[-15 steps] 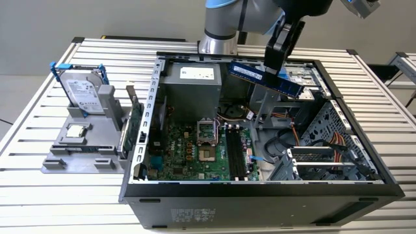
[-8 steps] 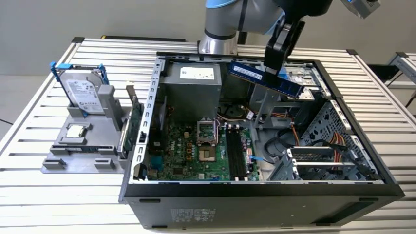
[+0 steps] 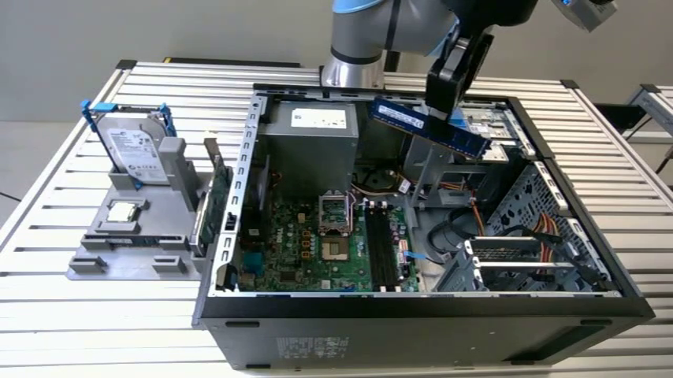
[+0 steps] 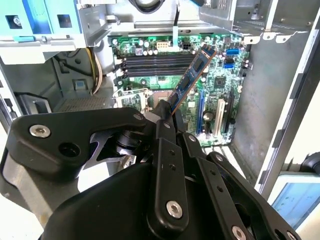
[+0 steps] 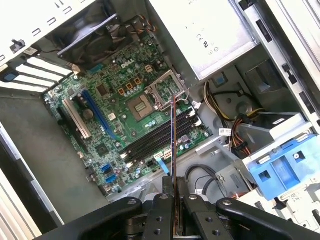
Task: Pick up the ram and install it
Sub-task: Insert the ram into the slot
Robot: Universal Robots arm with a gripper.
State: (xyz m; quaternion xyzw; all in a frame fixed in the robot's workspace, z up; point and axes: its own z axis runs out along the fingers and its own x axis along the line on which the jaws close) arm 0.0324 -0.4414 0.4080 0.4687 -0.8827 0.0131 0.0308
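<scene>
Gripper pinches one ram over one open case.

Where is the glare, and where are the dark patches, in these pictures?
First wrist view: the silver power supply glares almost white. Second wrist view: the black hand holding the ram looms dark up front, the green board behind it well lit. Exterior view: the slatted table is bright, the computer case shadowed on its near wall.

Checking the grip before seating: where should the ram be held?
Probably pinch the ram across its flat faces at the upper long edge, from above: it's thin, and the lower edge must stay free. The end effector grips it there.
</scene>
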